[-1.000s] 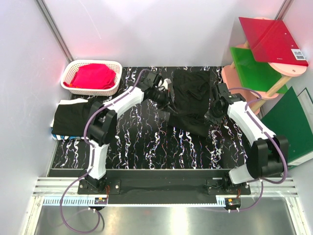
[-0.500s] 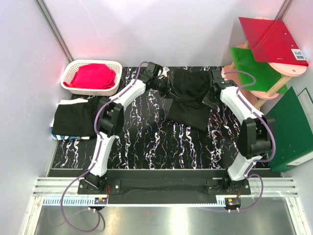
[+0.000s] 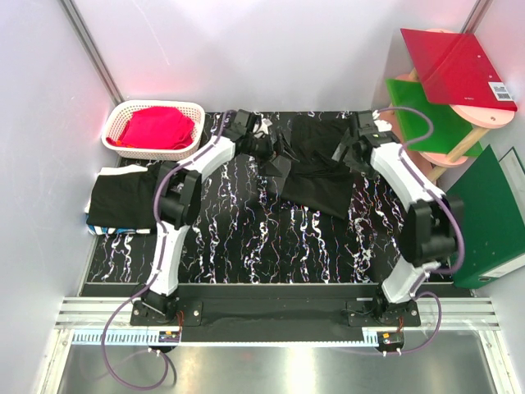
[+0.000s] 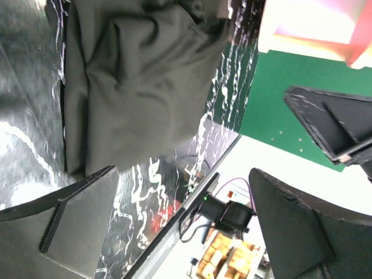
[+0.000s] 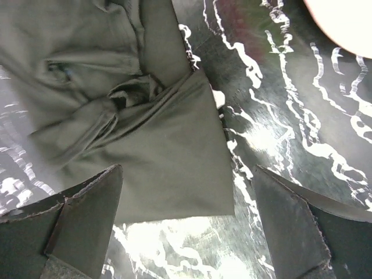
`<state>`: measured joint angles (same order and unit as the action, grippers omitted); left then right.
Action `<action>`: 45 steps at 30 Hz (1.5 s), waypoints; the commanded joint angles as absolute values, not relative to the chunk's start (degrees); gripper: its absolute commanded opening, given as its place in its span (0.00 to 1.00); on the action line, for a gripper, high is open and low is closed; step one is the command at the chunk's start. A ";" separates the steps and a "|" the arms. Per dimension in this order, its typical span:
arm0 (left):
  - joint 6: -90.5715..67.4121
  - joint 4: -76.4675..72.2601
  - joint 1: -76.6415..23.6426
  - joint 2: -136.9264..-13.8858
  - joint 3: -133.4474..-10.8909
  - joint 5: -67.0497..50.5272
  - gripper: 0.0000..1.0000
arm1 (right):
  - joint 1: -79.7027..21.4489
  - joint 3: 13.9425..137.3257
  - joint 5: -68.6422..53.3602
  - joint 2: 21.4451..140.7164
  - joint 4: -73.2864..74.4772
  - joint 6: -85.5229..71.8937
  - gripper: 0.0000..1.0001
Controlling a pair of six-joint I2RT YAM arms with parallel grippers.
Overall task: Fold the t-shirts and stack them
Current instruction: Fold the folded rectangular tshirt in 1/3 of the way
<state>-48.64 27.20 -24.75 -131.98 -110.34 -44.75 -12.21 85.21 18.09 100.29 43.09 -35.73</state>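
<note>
This looks like a robot laboratory test cell. Plain white wall panels [image 3: 246, 49] are held by aluminium posts [image 3: 89, 45]. Two robot arms [image 3: 212, 161] are bolted on a metal rail [image 3: 90, 314] at the edge of a black marbled counter [image 3: 246, 242], and purple cables [image 3: 102, 353] hang loose.

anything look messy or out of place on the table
The black t-shirt at the back of the table lies rumpled and askew, fabric bunched rather than flat. The folded shirt at the left looks tidy.

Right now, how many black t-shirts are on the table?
2. A rumpled shirt lies at back centre; a folded shirt sits at the left edge, in front of the white basket. More may be hidden under it.
</note>
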 commanded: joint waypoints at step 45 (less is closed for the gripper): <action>-44.48 18.09 -26.63 -122.54 -74.91 -49.13 0.00 | -12.39 70.40 12.48 74.88 52.12 -39.11 1.00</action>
